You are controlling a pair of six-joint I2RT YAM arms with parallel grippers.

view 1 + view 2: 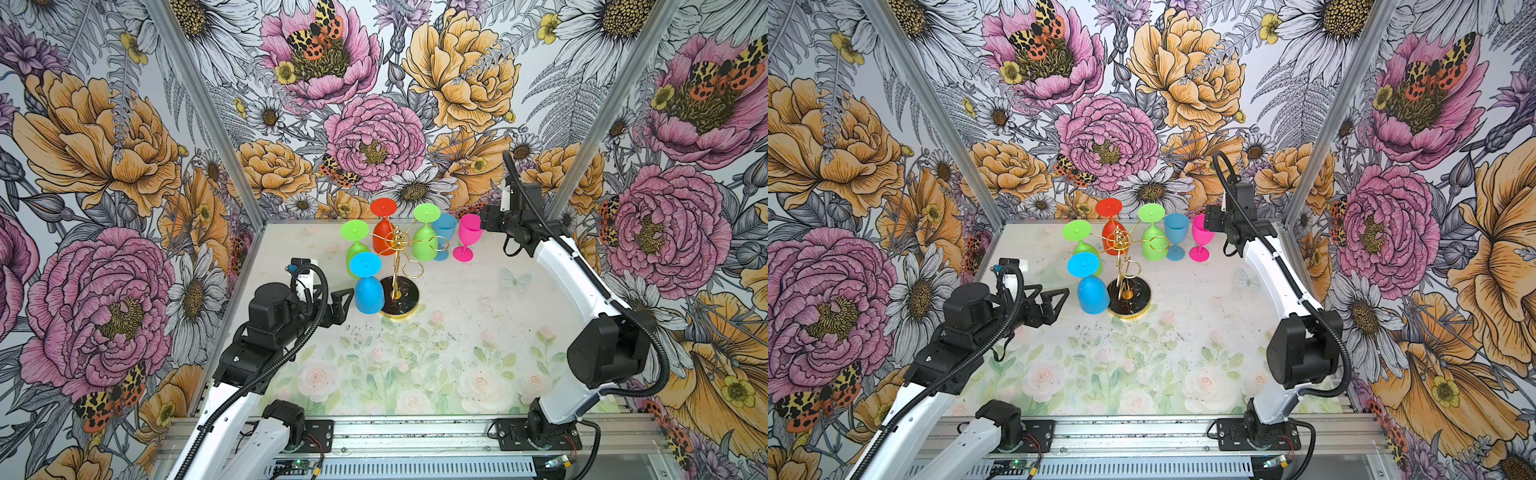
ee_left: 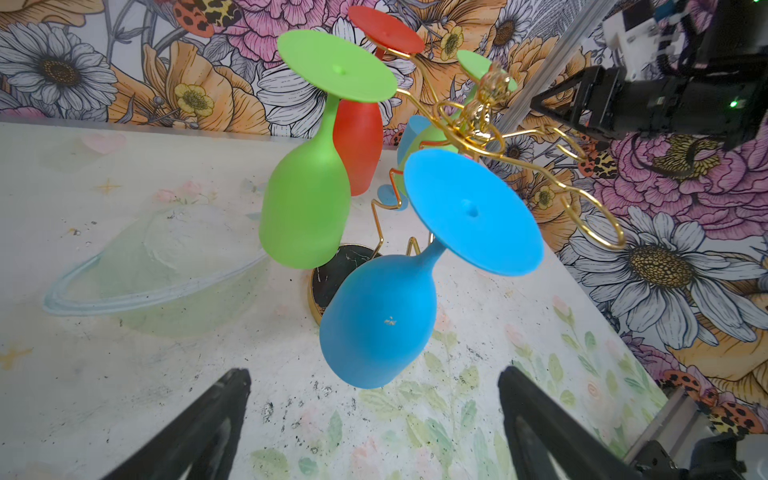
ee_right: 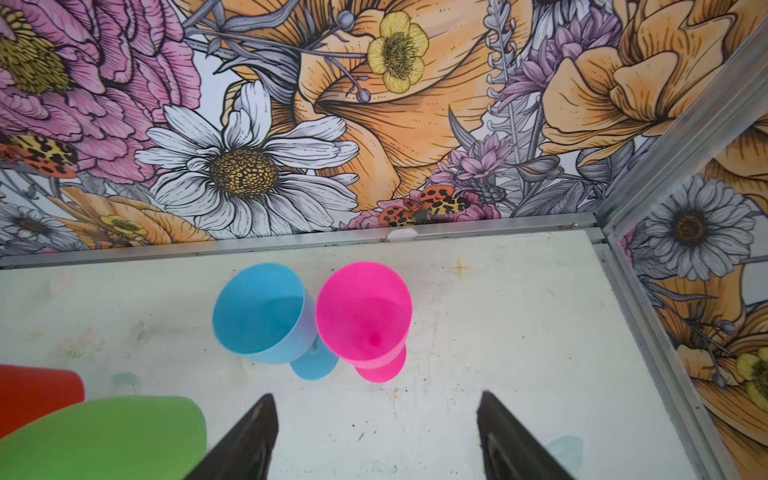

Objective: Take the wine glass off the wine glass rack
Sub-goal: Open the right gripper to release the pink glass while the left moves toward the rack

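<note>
The left arm [image 1: 226, 405] and right arm [image 1: 569, 270] had white shells, black joints, ribbed black cables and black baseplates [image 1: 320, 432] on the aluminium rail [image 1: 415, 434].

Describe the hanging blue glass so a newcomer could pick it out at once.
Find the gold wire rack at the middle back of the table. On the arm nearest the left gripper, a blue glass hangs upside down. Its hanging neighbours are a green glass and a red glass; the other blue glass stands upright beside the pink glass.
</note>
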